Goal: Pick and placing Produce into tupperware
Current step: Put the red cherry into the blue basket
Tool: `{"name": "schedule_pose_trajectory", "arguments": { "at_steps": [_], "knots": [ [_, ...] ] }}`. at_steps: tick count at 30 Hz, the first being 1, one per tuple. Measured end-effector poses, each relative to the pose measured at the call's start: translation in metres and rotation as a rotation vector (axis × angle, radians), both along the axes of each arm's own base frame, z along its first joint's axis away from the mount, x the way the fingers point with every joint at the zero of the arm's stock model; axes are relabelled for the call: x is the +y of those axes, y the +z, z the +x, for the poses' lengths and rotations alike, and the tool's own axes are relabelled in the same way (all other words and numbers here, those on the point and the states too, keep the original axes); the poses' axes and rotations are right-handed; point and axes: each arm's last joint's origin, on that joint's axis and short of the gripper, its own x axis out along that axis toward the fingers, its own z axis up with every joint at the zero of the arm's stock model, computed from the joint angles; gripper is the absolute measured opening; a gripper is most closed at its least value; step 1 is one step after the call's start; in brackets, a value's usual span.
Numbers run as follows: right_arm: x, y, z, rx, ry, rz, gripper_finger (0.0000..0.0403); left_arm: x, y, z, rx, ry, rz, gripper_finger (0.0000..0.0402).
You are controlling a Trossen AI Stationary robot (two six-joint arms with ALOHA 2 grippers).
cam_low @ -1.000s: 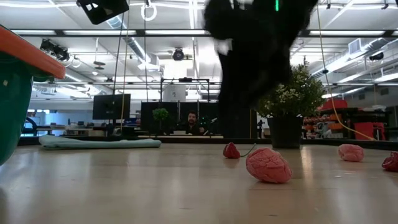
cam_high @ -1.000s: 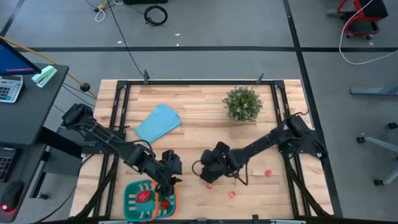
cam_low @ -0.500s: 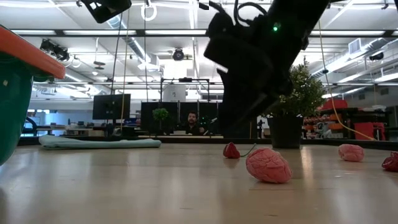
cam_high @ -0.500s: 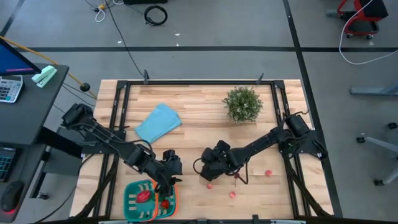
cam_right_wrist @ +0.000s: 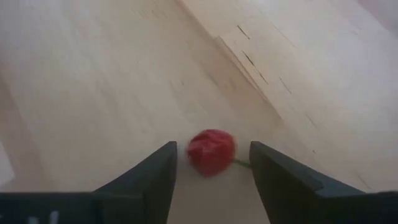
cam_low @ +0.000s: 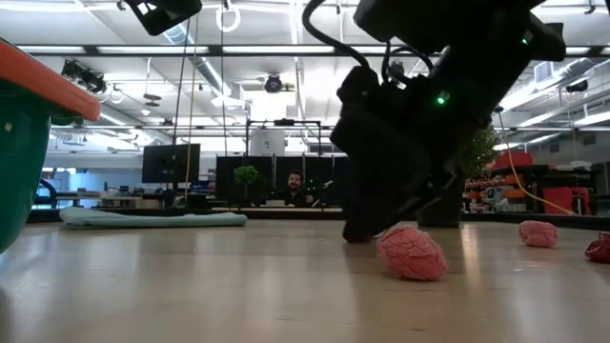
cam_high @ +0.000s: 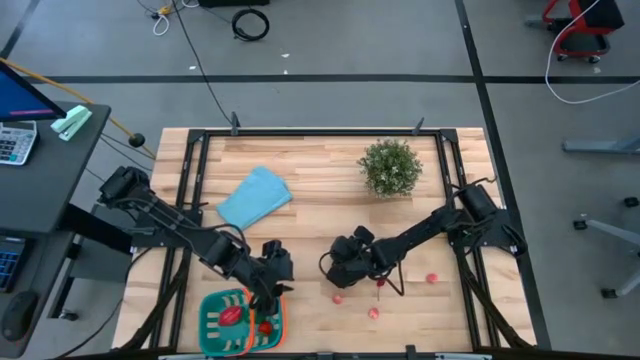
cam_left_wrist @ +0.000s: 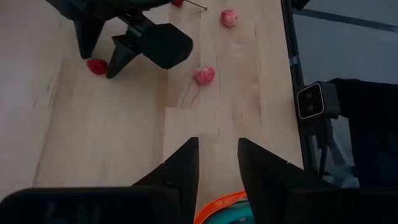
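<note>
right gripper (cam_right_wrist: 208, 171): jaws apart, straddling a small red toy fruit (cam_right_wrist: 211, 151) on the wood table (cam_high: 320, 170) — well right of the teal slotted plastic tupperware (cam_high: 212, 318)
left gripper (cam_left_wrist: 214, 158): jaws apart, nothing between them, hanging over the tupperware's orange rim
risk: the round fruit could squirt out if the fingers close off-centre
leftovers: pink lumpy toy fruit (cam_low: 412, 252) plus others lie further right of the tupperware

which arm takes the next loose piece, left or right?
Right. The right gripper is open and straddles a red piece. The left gripper sits open at the tupperware.
</note>
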Motion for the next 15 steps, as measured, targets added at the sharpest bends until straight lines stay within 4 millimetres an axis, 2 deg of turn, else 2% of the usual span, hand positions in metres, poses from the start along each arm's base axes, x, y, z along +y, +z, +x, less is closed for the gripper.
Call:
{"name": "schedule_pose_trajectory", "arguments": {
  "at_steps": [5,10,13,15],
  "knots": [
    [-0.002,-0.005,-0.004,-0.003,-0.003,-0.009,0.0164,0.0,0.0,0.0,0.0,0.0,0.0,0.0114],
    [0.0,-0.003,0.0,-0.047,0.024,-0.011,0.007,0.0,0.001,0.001,-0.011,0.002,-0.007,0.0107],
    [0.001,-0.001,0.005,-0.096,0.045,-0.008,0.002,0.001,0.009,0.0,-0.055,0.003,-0.035,0.0099],
    [0.003,0.005,0.011,-0.13,0.055,0.002,0.0015,0.003,0.021,-0.004,-0.106,0.003,-0.066,0.0092]
  ]
}}
